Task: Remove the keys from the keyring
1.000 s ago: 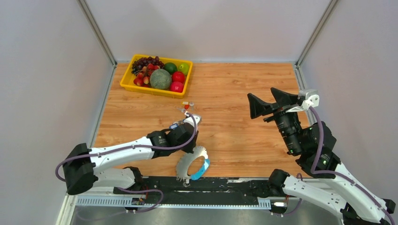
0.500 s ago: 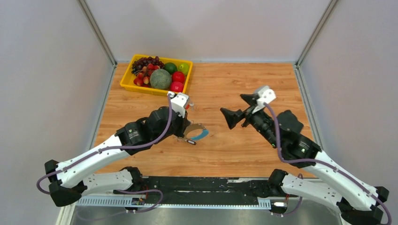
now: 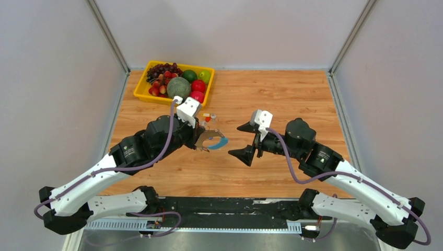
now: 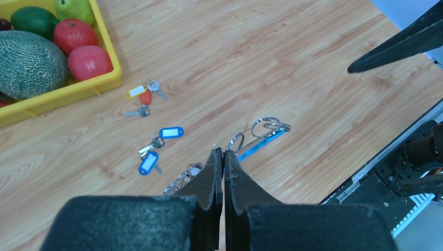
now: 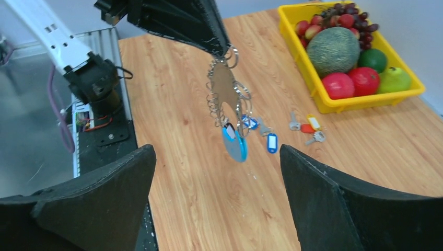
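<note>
Now, in the top view you have the left gripper (image 3: pixel 201 142) stretched over the middle of the table (image 3: pixel 292 89). Its jaws are pressed together on the keyring (image 3: pixel 213 140), which sits at its tip with the blue arc turned toward the right arm. The right gripper (image 3: pixel 244 141) faces the keyring from just beside it, with its fingers spread wide and nothing between them. A few loose keys (image 3: pixel 209 116) lie on the wood between the keyring and the yellow tray (image 3: pixel 140 93) of fruit (image 3: pixel 179 88) at the far left.

From your left wrist camera, the two fingers (image 4: pixel 213 175) meet flat against each other. Silver rings and the blue arc of the keyring (image 4: pixel 264 130) stick out past their tips. Two keys with blue tags (image 4: pixel 171 132) lie near, on the tray side. Others with yellow and red tags lie close to the tray's rim (image 4: pixel 68 93). One finger of the right gripper crosses the upper right corner.

From your right wrist camera, the keyring (image 5: pixel 227 97) hangs edge-on from the left gripper's pinched tip (image 5: pixel 222 49), clear of the table. The blue arc is lowest and the rings are fringed along the edge. The right fingers (image 5: pixel 99 204) stand wide apart on either side of the view, short of the keyring and not touching it. The loose keys (image 5: pixel 308 128) lie beyond it, before the tray (image 5: pixel 326 104).
</note>
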Controlling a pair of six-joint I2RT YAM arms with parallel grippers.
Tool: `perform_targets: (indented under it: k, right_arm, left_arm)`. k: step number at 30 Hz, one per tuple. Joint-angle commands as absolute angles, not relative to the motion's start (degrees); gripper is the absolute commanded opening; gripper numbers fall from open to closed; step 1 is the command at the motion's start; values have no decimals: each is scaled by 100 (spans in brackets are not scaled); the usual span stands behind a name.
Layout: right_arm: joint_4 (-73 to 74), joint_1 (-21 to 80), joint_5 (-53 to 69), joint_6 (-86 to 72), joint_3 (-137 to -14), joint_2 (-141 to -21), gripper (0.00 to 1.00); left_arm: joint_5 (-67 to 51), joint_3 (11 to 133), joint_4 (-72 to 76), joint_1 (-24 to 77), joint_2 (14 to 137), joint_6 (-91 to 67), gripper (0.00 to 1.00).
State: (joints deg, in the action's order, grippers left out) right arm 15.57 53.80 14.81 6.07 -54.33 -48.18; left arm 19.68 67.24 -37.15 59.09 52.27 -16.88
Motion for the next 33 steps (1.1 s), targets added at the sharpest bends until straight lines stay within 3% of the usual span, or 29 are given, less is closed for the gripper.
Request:
perform_targets:
  k: [1, 6, 18, 31, 33]
  right_arm:
    - [1231, 5370, 2203, 653, -5656, -5141, 91]
    - [1010, 5373, 1962, 538, -5821, -5604, 84]
    - [390, 5379, 2107, 222, -5817, -5956, 78]
    - [356, 5379, 2287, 191, -5871, -6197, 58]
    - [360, 5377, 2282, 195, -5872, -6188, 50]
  left_arm:
    - [1710, 7002, -3486, 5889, 5160, -1473, 0]
    - [1449, 7137, -3459, 5893, 5202, -1467, 0]
    - [798, 7247, -3311, 5889, 5360, -1540, 0]
    - [677, 7388, -3158, 5889, 5363, -1548, 0]
    - [699, 7381, -3145, 5889, 5354, -1543, 0]
